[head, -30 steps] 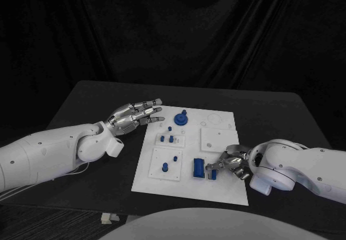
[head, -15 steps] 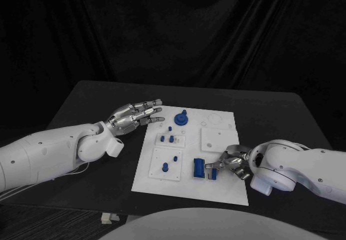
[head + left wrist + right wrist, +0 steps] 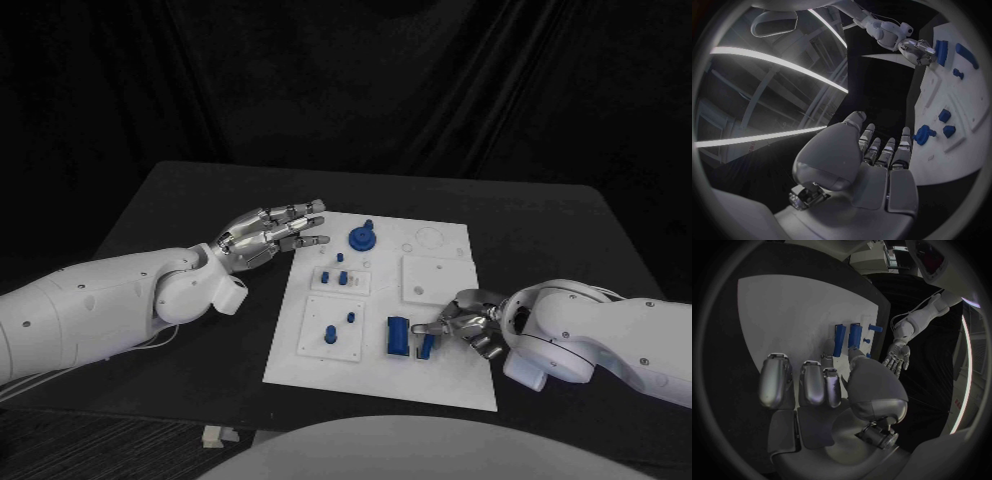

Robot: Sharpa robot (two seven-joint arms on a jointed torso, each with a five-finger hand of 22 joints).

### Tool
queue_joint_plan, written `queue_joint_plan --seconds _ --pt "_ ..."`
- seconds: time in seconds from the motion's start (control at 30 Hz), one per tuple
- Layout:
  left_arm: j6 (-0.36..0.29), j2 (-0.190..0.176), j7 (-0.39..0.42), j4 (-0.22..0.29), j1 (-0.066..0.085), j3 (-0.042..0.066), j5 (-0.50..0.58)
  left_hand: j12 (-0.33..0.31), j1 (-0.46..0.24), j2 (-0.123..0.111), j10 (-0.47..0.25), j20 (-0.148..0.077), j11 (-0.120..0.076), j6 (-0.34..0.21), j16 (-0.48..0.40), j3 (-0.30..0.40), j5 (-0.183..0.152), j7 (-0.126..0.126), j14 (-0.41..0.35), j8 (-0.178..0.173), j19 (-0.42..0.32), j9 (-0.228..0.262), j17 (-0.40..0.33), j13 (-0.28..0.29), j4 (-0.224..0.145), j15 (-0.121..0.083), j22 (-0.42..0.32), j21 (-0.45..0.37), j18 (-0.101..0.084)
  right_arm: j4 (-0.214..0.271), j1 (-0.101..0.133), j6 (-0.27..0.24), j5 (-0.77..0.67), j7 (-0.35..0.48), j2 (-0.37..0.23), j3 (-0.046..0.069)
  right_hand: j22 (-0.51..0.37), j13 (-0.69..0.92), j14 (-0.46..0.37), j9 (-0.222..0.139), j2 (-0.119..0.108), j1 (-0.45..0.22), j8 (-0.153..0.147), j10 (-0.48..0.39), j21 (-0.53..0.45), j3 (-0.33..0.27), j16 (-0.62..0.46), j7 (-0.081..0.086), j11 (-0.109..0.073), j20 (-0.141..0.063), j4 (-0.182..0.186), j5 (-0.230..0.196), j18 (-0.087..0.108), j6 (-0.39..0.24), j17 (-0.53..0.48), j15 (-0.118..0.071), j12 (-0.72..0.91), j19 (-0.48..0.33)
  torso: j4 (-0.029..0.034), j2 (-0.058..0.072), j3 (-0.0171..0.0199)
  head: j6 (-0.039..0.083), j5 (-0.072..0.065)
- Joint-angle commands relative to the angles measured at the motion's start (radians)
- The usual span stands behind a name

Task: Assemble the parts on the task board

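Observation:
The white task board (image 3: 447,385) lies mid-table. On it are a round blue part (image 3: 361,238), small blue pegs (image 3: 338,277) and a wide blue block (image 3: 395,336). My right hand (image 3: 466,328) is at the board's right edge, and its thumb and a finger pinch the end of a narrow blue bar (image 3: 426,345) beside the block. The right wrist view shows that bar (image 3: 839,340) between the fingertips, next to the block (image 3: 854,337). My left hand (image 3: 274,232) hovers open by the board's far left corner, fingers spread and holding nothing.
One raised white plate sits on the board's right half, with a small hole. Black table (image 3: 188,200) surrounds the board, with dark curtain behind. Bare board lies in front of the right hand.
The right hand's fingers have stayed closed on the narrow blue bar, which has shifted slightly. The left hand has stayed where it was.

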Motion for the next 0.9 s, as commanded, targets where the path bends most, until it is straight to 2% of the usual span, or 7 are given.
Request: queue_joint_plan --seconds 0.03,0.13,0.17,0.37,0.77,0.9 --pt "0.017 0.003 0.004 0.001 -0.002 0.001 0.007 0.004 -0.011 0.0 0.0 -0.002 0.005 0.004 0.005 0.004 0.005 0.001 0.001 0.006 0.003 0.0 0.0 0.001 0.0 0.004 -0.001 0.003 -0.007 0.004 -0.003 -0.012 -0.006 0.002 -0.002 0.0 0.174 0.263 0.038 0.022 0.009 0.003 0.019 0.104 -0.006 -0.008 -0.001 -0.002 -0.006 -0.009 0.002 0.004 -0.004 -0.014 0.0 -0.006 0.003 0.015 -0.0002 0.0 0.0 0.0 0.0" --pt "0.018 0.003 0.002 0.0 -0.002 0.001 0.007 0.004 -0.011 0.0 0.0 -0.002 0.005 0.004 0.005 0.004 0.005 0.001 0.001 0.006 0.003 0.0 0.0 0.001 0.0 0.004 -0.001 0.003 -0.007 0.006 -0.003 -0.013 -0.006 0.002 -0.004 0.0 0.174 0.263 0.038 0.052 0.011 0.006 0.042 0.104 -0.006 -0.017 -0.001 -0.004 -0.008 -0.01 0.006 0.003 -0.004 -0.026 0.001 -0.007 0.003 0.015 -0.0003 0.0 0.0 0.0 0.0" --pt "0.018 0.004 0.002 0.0 -0.002 0.001 0.007 0.004 -0.011 -0.001 0.0 -0.002 0.005 0.005 0.005 0.005 0.005 0.002 0.0 0.007 0.002 0.0 0.0 0.0 0.0 0.004 -0.002 0.003 -0.007 0.006 -0.003 -0.014 -0.006 0.003 -0.005 0.0 0.174 0.263 0.038 0.072 0.013 0.008 0.059 0.104 -0.006 -0.021 -0.001 -0.006 -0.01 -0.011 0.009 0.003 -0.004 -0.032 0.001 -0.008 0.003 0.016 -0.0003 0.0 0.0 0.0 0.001" --pt "0.019 0.003 0.0 0.0 -0.003 0.001 0.007 0.004 -0.011 -0.001 0.0 -0.002 0.005 0.005 0.005 0.005 0.005 0.002 0.0 0.007 0.002 0.0 0.0 0.0 0.0 0.004 -0.002 0.003 -0.007 0.017 -0.003 -0.028 -0.003 0.019 -0.013 0.0 0.175 0.263 0.038 0.097 0.02 0.012 0.077 0.104 -0.005 -0.026 0.0 -0.008 -0.011 -0.012 0.013 0.005 -0.004 -0.042 0.004 -0.01 0.003 0.016 0.0 0.001 0.0001 0.0 0.002" --pt "0.022 0.004 -0.003 -0.003 -0.004 0.001 0.007 0.004 -0.011 -0.001 0.0 -0.002 0.005 0.005 0.005 0.005 0.005 0.002 0.0 0.007 0.002 0.0 0.0 0.0 0.0 0.004 -0.002 0.003 -0.007 0.04 -0.002 -0.05 0.012 0.032 -0.028 0.0 0.175 0.263 0.039 0.091 0.033 0.019 0.055 0.104 -0.003 -0.03 0.002 -0.001 -0.006 -0.011 0.02 0.016 -0.005 -0.078 0.007 -0.007 0.003 0.018 0.0005 0.0 0.0003 0.0 0.004" --pt "0.022 0.004 -0.005 -0.004 -0.004 0.001 0.007 0.004 -0.012 -0.001 0.0 -0.002 0.006 0.006 0.005 0.006 0.005 0.003 0.0 0.007 0.002 0.001 0.0 0.001 -0.001 0.004 -0.002 0.003 -0.007 0.044 -0.002 -0.057 0.019 0.036 -0.03 0.0 0.175 0.263 0.039 0.074 0.038 0.022 0.034 0.104 -0.004 -0.034 0.0 0.005 -0.001 -0.009 0.023 0.02 -0.005 -0.088 0.003 -0.003 0.003 0.017 0.0001 0.0 -0.0001 0.0 0.004"
